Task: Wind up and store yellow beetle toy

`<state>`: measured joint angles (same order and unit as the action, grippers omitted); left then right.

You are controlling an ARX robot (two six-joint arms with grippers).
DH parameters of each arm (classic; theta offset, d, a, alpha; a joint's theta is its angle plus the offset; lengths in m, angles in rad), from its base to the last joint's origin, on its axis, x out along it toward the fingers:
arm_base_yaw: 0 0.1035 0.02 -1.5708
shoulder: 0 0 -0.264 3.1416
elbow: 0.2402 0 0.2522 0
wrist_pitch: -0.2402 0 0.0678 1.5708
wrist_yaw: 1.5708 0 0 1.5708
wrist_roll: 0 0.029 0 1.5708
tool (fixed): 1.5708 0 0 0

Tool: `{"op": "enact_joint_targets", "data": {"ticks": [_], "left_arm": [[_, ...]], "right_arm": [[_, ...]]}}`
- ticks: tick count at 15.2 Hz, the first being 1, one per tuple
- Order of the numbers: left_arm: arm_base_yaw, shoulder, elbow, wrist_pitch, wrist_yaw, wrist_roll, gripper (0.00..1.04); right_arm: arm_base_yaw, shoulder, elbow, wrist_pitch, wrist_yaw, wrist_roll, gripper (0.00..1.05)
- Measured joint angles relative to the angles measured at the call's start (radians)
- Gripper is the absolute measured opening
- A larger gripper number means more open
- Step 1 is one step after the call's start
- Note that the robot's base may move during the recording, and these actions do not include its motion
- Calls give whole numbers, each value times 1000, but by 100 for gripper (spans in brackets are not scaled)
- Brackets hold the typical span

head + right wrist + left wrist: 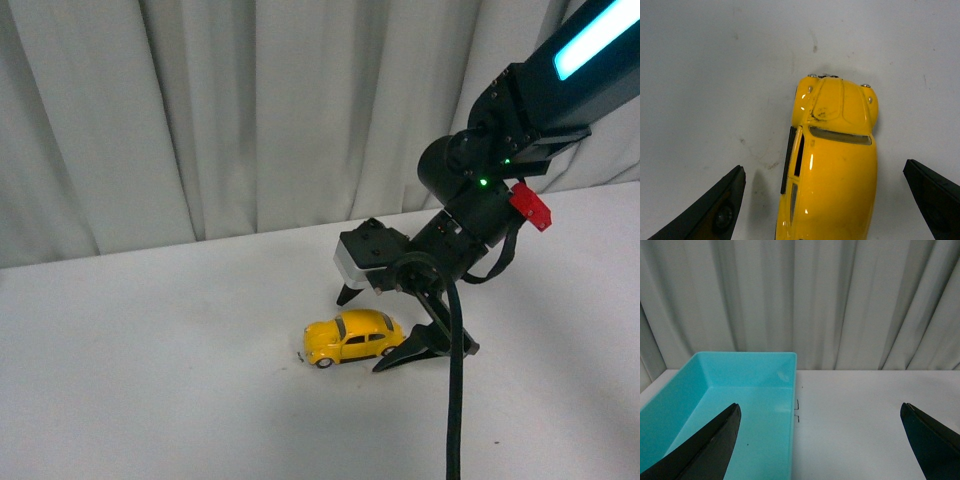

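Note:
The yellow beetle toy (354, 338) stands on its wheels on the white table, side-on in the front view. My right gripper (358, 336) is lowered over it, open, with one black finger on each side of the car and a gap to each. In the right wrist view the toy (832, 165) lies lengthwise between the spread fingers (715, 215), its hood pointing away from the gripper (823, 167). My left gripper (820, 407) is open and empty, and it does not show in the front view.
A turquoise plastic bin (745, 371) with nothing in it sits on the table under the left gripper's one finger, its long side wall (792, 430) running toward the camera. A pale pleated curtain (250, 110) hangs behind the table. The right arm's black cable (455, 400) hangs near the toy.

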<state>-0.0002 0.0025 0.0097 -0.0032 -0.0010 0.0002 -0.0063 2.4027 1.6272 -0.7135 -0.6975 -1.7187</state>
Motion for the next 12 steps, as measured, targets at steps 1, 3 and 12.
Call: {"op": "enact_joint_targets", "data": {"ticks": [1, 3, 12], "left_arm": [[0, 0, 0, 0, 0, 0, 98], [0, 0, 0, 0, 0, 0, 98], [0, 0, 0, 0, 0, 0, 98]], "right_arm": [[8, 4, 6, 5, 6, 16, 92], [19, 22, 15, 26, 10, 59, 47], [100, 22, 11, 100, -30, 171, 42]]}}
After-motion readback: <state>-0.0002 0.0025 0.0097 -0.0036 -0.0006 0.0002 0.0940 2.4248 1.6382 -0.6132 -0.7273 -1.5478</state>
